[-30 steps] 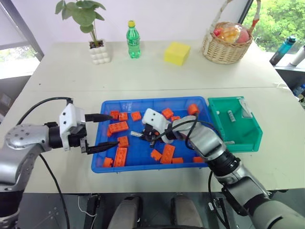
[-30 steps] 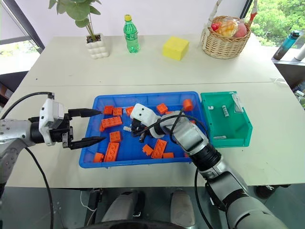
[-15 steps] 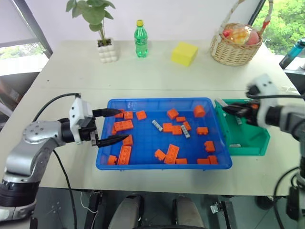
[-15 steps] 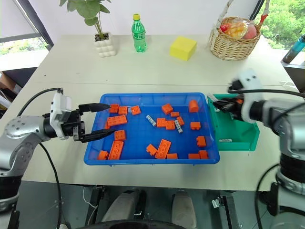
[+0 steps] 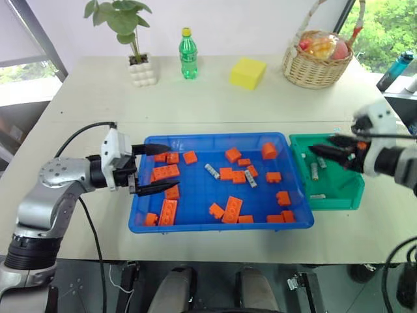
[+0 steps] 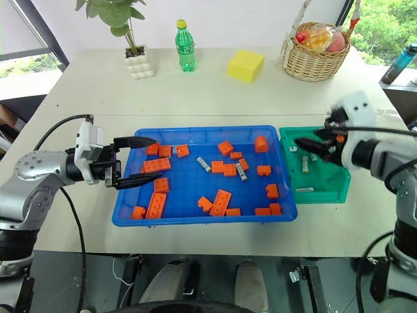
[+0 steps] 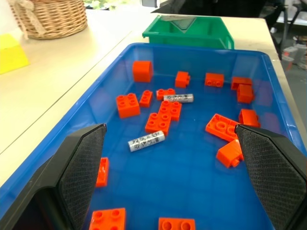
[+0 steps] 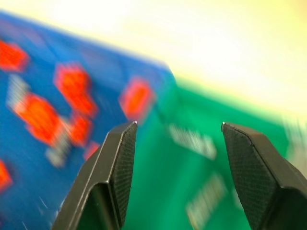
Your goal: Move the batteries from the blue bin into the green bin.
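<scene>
Batteries (image 5: 212, 171): two are left in the blue bin (image 5: 221, 225), others in the green bin (image 5: 339, 199).
Handling: judged light, stiff, slippery; best pinched mid-length.
Right gripper (image 5: 333, 149): jaws apart, empty, above green bin.
Left gripper (image 5: 154, 169): jaws wide, empty.

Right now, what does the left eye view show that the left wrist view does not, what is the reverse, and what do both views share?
Left eye view's own: the leafy potted plant, the green plastic bottle, and the open right gripper over the small green plastic bin, with silvery bin batteries inside.
Left wrist view's own: the meshed pads of the left gripper, close up.
Both: the wide blue plastic tray, orange building bricks, two silvery cylindrical tray batteries, the wicker basket, the yellow block.
</scene>
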Action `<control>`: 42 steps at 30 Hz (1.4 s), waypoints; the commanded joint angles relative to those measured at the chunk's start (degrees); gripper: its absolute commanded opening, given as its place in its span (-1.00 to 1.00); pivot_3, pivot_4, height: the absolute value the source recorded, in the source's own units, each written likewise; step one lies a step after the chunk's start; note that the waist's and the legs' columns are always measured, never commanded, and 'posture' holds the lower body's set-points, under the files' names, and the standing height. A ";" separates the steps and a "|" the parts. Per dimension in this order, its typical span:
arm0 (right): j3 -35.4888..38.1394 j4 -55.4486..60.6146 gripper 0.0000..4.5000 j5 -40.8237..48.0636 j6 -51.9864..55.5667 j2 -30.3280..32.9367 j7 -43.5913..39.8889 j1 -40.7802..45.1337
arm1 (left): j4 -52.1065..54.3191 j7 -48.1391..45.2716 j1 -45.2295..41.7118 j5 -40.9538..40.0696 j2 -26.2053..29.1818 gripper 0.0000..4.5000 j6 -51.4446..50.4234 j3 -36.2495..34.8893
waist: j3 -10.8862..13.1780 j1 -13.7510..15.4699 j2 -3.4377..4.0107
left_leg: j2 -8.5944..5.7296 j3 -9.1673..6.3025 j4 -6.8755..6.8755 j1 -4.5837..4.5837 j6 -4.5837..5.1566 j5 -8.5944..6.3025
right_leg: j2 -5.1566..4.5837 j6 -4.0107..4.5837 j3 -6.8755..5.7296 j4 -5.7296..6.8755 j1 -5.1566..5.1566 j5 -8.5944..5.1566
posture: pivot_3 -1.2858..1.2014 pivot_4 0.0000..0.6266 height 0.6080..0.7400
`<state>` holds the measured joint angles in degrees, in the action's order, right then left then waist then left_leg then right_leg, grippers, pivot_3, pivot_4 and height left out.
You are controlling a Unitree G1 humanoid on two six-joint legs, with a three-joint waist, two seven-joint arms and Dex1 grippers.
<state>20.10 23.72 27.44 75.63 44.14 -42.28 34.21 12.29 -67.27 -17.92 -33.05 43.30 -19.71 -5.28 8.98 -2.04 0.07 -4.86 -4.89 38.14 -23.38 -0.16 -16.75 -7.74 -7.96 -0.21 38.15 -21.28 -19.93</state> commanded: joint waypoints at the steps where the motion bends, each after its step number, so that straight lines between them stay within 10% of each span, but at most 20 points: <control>1: -8.81 2.30 0.34 3.62 -1.84 -5.68 0.99 5.57 | 1.69 0.31 -1.02 -0.37 0.32 1.00 0.07 -0.59 | -0.01 -0.39 -0.02 | 0.04 -0.03 0.00 0.00 0.00 0.00 | 0.03 0.00 -0.01 0.00 0.01 0.00 | 0.03 -0.52 0.93; 13: -36.18 -16.58 0.34 -5.80 -15.71 -22.84 5.68 7.99 | 2.95 2.45 -0.08 -0.05 1.05 1.00 -0.09 -1.66 | -0.01 -0.59 -0.02 | -0.16 -0.33 0.03 -0.04 -0.01 0.00 | -0.01 0.00 -0.02 0.18 -0.07 0.00 | 0.03 -0.52 0.93; 22: -46.93 -20.86 0.34 -14.91 -25.90 -19.34 2.55 5.51 | 4.69 4.38 0.25 -1.08 1.19 1.00 -1.63 -2.36 | -0.01 -0.64 -0.02 | -0.16 -0.34 0.03 -0.03 -0.01 0.01 | 0.00 0.00 -0.02 0.18 -0.08 0.00 | 0.03 -0.52 0.93; 24: -48.63 -20.68 -0.06 -17.03 -28.56 -18.48 2.14 4.82 | 4.62 4.51 -0.07 -1.12 1.14 1.00 -1.71 -2.43 | -0.02 -0.65 -0.04 | -0.16 -0.34 0.03 -0.03 -0.01 0.01 | 0.00 0.00 -0.02 0.19 -0.08 0.00 | 0.03 -0.52 0.93; 28: -45.25 -18.08 -0.96 -15.33 -27.63 -19.97 1.56 4.90 | 4.45 4.60 -0.64 -1.35 0.92 1.00 -2.09 -2.43 | -0.02 -0.66 -0.04 | -0.15 -0.34 0.03 -0.02 -0.01 0.01 | 0.00 0.00 -0.02 0.19 -0.07 0.00 | 0.03 -0.52 0.93; 35: -17.95 -9.03 -0.96 -0.51 -8.08 -19.99 4.99 11.00 | 2.71 3.92 -1.78 -0.51 0.28 1.00 -1.24 -1.50 | -0.02 -0.31 -0.03 | -0.16 -0.35 0.03 -0.04 -0.01 0.01 | -0.01 0.00 -0.03 0.17 -0.05 0.00 | 0.03 -0.52 0.93; 42: 1.46 -5.75 -0.96 3.19 4.21 -1.30 4.96 4.94 | 0.87 3.11 -2.53 0.23 -0.75 1.00 -0.12 -0.51 | -0.03 1.08 -0.05 | -0.34 -0.81 0.01 -0.06 -0.01 0.00 | -0.01 0.01 -0.03 0.14 0.16 0.01 | 0.03 -0.52 0.93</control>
<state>18.24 15.48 29.15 78.28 40.83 -36.47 40.06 12.91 -63.75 -19.41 -32.98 42.69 -20.95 -5.32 8.96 -0.96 0.02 -5.20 -5.70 38.14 -23.45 -0.17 -16.74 -7.75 -7.95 -0.24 38.28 -21.14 -19.92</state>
